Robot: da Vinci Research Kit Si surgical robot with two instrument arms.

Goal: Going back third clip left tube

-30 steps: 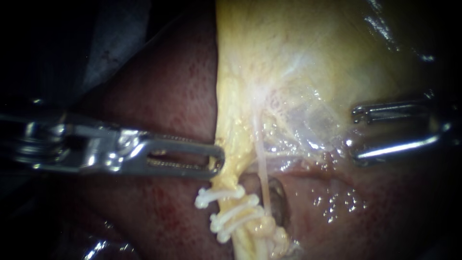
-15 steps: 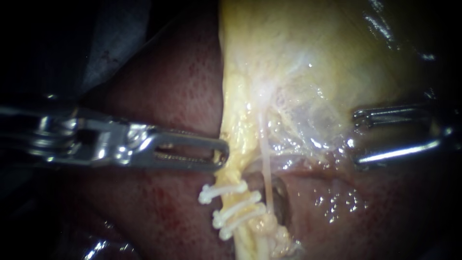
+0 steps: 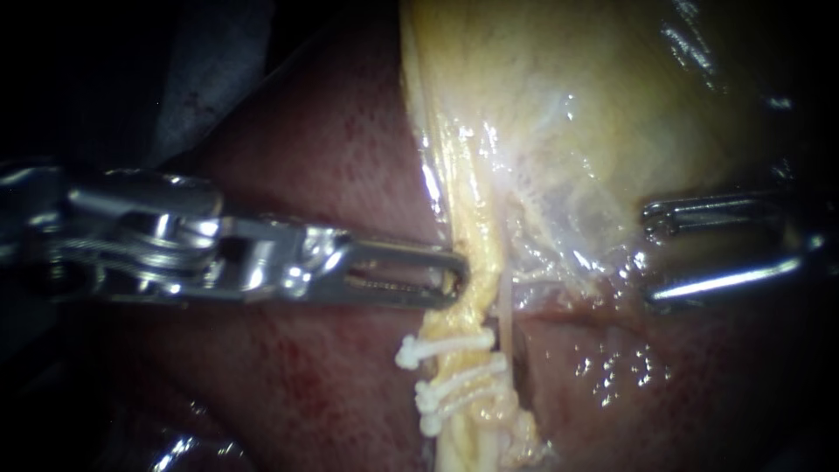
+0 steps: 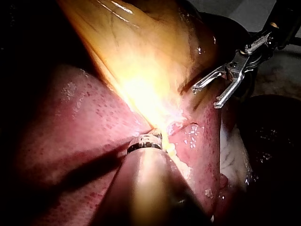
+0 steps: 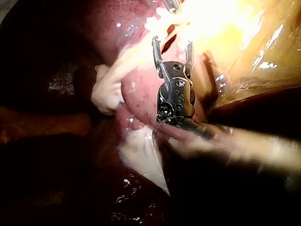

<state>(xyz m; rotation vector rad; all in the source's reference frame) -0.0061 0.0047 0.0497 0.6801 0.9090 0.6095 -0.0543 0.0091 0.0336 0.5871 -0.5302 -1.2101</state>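
The right instrument [image 3: 651, 251] is seen with its two slim silver jaws spread wide and nothing between them. Their tips are set beside the wet, filmy tissue at the foot of the yellow-tan gallbladder [image 3: 568, 87]; contact with that film cannot be made out. In the endoscope view only these jaws are lit, the rest being lost in shadow. The whole head is supplied by the other two views. In the left wrist view the right instrument [image 4: 205, 97] is shown with its hinge and dark shaft, held clear of the tissue. In its own wrist view the right instrument [image 5: 172, 44] is pointed straight ahead from a dark jointed wrist into the glare on the gallbladder.

The slotted steel tip of the left instrument [image 3: 454, 280] is laid against the edge of the thick yellow left tube [image 3: 479, 293], which is bowed away from it at that spot. Whether the tube is gripped or merely pressed cannot be told, and in the left wrist view that tip is hidden by its own shaft and by glare.

Three white plastic clips [image 3: 459, 378] are shown by the endoscope alone. They are fixed close together across the left tube, just below the left instrument's tip and well apart from the right instrument. A thin pale strand [image 3: 505, 310] is seen just beside the tube, on its right. The left instrument is held nearly level over the dark red liver [image 3: 306, 157], its bulky wrist joint straight; the right instrument is likewise brought in nearly level.
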